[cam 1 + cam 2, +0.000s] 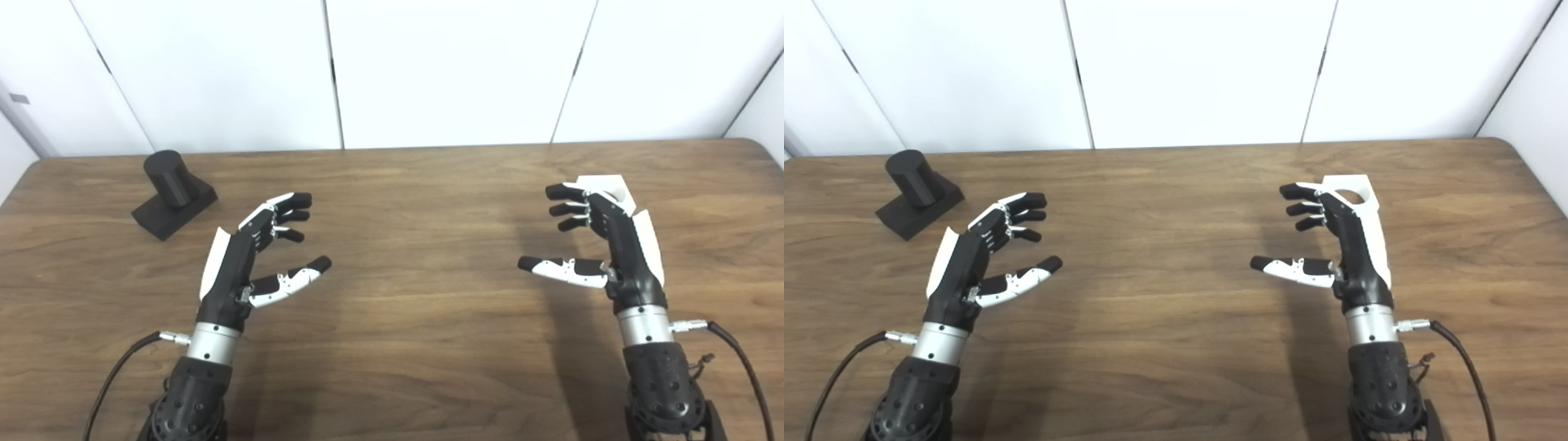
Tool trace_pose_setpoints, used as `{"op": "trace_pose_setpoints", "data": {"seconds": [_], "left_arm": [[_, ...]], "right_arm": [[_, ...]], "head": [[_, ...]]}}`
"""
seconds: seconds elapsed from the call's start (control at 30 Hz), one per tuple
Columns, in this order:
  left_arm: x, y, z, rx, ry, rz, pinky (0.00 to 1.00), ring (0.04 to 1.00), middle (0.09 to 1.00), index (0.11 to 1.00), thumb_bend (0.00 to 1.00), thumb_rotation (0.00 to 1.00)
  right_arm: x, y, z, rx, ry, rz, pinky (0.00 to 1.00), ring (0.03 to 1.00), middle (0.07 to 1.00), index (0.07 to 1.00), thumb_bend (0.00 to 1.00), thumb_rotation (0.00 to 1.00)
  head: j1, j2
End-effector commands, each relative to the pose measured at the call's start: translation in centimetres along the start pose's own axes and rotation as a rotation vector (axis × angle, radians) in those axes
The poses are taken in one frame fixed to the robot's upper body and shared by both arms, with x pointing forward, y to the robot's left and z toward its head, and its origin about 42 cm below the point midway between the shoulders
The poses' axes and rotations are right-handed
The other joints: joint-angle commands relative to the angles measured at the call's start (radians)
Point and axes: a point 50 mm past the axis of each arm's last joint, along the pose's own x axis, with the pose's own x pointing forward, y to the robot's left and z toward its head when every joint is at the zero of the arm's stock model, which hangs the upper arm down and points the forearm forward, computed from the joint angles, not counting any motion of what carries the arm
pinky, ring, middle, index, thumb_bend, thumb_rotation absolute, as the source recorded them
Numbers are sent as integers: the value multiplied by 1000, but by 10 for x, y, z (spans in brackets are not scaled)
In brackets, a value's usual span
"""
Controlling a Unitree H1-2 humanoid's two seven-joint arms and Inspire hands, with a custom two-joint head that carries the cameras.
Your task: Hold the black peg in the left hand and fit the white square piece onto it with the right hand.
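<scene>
The black peg [173, 194], a short cylinder on a black rectangular base, stands on the table at the far left. My left hand [257, 251] is open and empty, to the right of the peg and nearer to me, apart from it. The white square piece [1353, 188], with a round hole, lies flat on the table at the right, partly hidden behind my right hand [1329, 239]. My right hand is open and empty, just in front of and left of the piece.
The wooden table [404, 318] runs to a white panelled wall [441, 67] at the back. Cables [116, 373] hang from both wrists near the front edge.
</scene>
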Motion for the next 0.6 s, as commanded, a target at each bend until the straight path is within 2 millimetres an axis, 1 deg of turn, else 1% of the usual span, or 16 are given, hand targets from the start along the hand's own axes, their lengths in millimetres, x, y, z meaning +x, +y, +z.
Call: {"op": "trace_pose_setpoints", "data": {"seconds": [0.0,0.1,0.17,0.23,0.27,0.3,0.37,0.4,0.5,0.57], "left_arm": [[8,4,8,6,-61,13,619,759,797,769,679,105],[9,3,8,11,-63,13,619,759,796,767,676,56],[9,2,7,14,-65,8,618,758,795,767,674,50],[10,1,7,20,-65,5,612,751,796,767,675,61],[10,0,7,22,-65,4,608,747,794,766,675,64],[10,-1,7,23,-67,2,602,742,793,766,671,58],[10,-7,7,20,-70,1,592,738,792,766,663,51],[10,-11,7,9,-67,-1,588,737,791,767,657,64],[9,-22,7,-21,-41,-1,608,752,799,769,669,113],[8,-28,7,-28,-31,-3,617,759,802,770,679,122]], "right_arm": [[8,-4,12,2,-79,-18,536,643,708,676,629,0],[9,-4,12,-2,-75,-21,529,638,705,674,627,0],[9,-4,12,-3,-76,-22,534,641,705,673,626,0],[10,-5,11,-1,-74,-22,529,640,705,674,626,0],[10,-6,10,-1,-74,-22,530,640,706,674,625,0],[10,-7,9,-3,-75,-22,532,642,706,675,625,0],[9,-11,6,-9,-74,-22,531,643,703,673,623,0],[9,-14,4,-10,-74,-22,535,646,704,674,618,0],[7,-21,-1,3,-76,-22,538,642,706,679,608,0],[6,-25,-4,12,-72,-22,540,646,706,677,605,0]], "head": [[0,-1],[6,-4],[14,-6],[38,-12],[80,-21],[80,-21],[182,-42],[215,-50],[291,-74],[338,-97]]}}
